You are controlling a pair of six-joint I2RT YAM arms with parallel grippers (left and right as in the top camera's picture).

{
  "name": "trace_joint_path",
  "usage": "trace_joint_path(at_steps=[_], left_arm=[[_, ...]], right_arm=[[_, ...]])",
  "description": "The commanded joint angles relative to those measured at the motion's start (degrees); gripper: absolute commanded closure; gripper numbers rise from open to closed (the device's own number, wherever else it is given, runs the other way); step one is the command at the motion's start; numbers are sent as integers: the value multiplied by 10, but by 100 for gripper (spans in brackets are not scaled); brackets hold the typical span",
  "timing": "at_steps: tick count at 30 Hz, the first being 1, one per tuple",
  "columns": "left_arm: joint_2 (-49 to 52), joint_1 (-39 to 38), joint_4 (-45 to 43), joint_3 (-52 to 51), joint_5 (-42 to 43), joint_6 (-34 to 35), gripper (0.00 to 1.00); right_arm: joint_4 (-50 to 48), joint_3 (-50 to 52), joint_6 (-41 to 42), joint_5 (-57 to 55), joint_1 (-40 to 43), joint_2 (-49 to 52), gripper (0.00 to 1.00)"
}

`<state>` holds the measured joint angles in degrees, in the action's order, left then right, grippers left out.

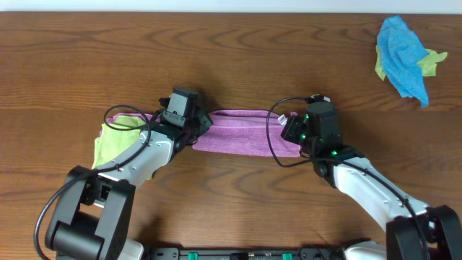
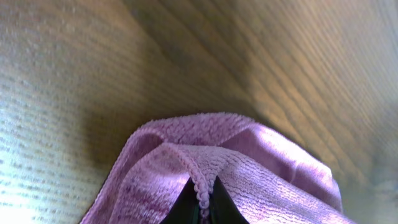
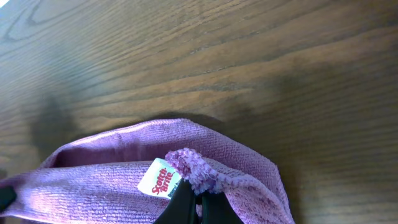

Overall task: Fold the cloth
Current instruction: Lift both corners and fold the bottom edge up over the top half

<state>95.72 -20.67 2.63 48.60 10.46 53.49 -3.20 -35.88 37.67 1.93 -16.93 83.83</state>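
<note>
- The purple cloth (image 1: 245,131) lies as a narrow band on the desk (image 1: 231,58). The left hand (image 2: 202,208) is closed on its hem, and the right hand (image 3: 196,208) on the corner beside the label (image 3: 160,180).
- Both pinches look shallow, so uneven pulling could slip an edge free or skew the fold.

Both arms reach up from the bottom edge of the overhead view, bowed outward and converging. The left arm (image 1: 137,155) angles up to the right, and the right arm (image 1: 368,184) angles up to the left, green lights glowing on its wrist. The left gripper (image 1: 196,128) is clamped on one end of the purple cloth (image 1: 245,131), the right gripper (image 1: 296,132) on the other. In each wrist view the dark fingertips (image 2: 185,211) (image 3: 180,208) are pressed together, pinching a fold.
</note>
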Motion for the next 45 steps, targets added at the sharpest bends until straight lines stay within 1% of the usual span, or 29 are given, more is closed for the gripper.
trace_joint_path(at_steps=[1, 10, 17, 25, 31, 32, 33, 34, 35, 36, 37, 38, 40, 41, 42, 45], left_arm=[[7, 5, -3, 11, -47, -12, 94], [22, 5, -21, 11, -60, -12, 94], [42, 5, -49, 11, -64, -12, 94], [44, 5, -50, 11, -93, -23, 94], [44, 5, -50, 11, -106, -24, 93], [44, 5, -50, 11, -107, -24, 91], [44, 5, -50, 11, -107, -24, 89], [44, 5, -50, 11, -107, -23, 84], [44, 5, -49, 11, -107, -24, 78], [44, 5, -48, 11, -107, -24, 68], [43, 5, -48, 11, -105, -28, 62], [43, 5, -48, 11, -102, -33, 56], [43, 5, -48, 11, -92, -45, 46], [43, 5, -46, 11, -89, -49, 41], [42, 5, -43, 11, -89, -49, 38], [33, 5, -37, 11, -89, -66, 30]], right_arm=[[-8, 0, -16, -19, 9, 11, 99], [-41, 0, -16, -17, 9, 37, 99], [-55, 0, -36, -28, 9, 43, 99], [-93, 0, -41, -30, 9, 79, 99], [-97, 0, -42, -30, 9, 89, 99], [-97, 0, -47, -30, 9, 89, 96], [-97, 0, -50, -30, 9, 88, 89], [-97, 0, -52, -30, 9, 88, 72], [-97, 0, -52, -30, 9, 88, 58], [-97, 0, -52, -30, 9, 88, 51], [-97, 0, -52, -29, 9, 87, 42], [-97, 0, -52, -24, 9, 86, 30], [-97, -2, -51, -12, 9, 85, 17], [-96, -3, -51, -6, 9, 82, 9], [-94, -4, -51, -2, 9, 78, 2], [-76, -5, -51, -2, 9, 53, 1]])
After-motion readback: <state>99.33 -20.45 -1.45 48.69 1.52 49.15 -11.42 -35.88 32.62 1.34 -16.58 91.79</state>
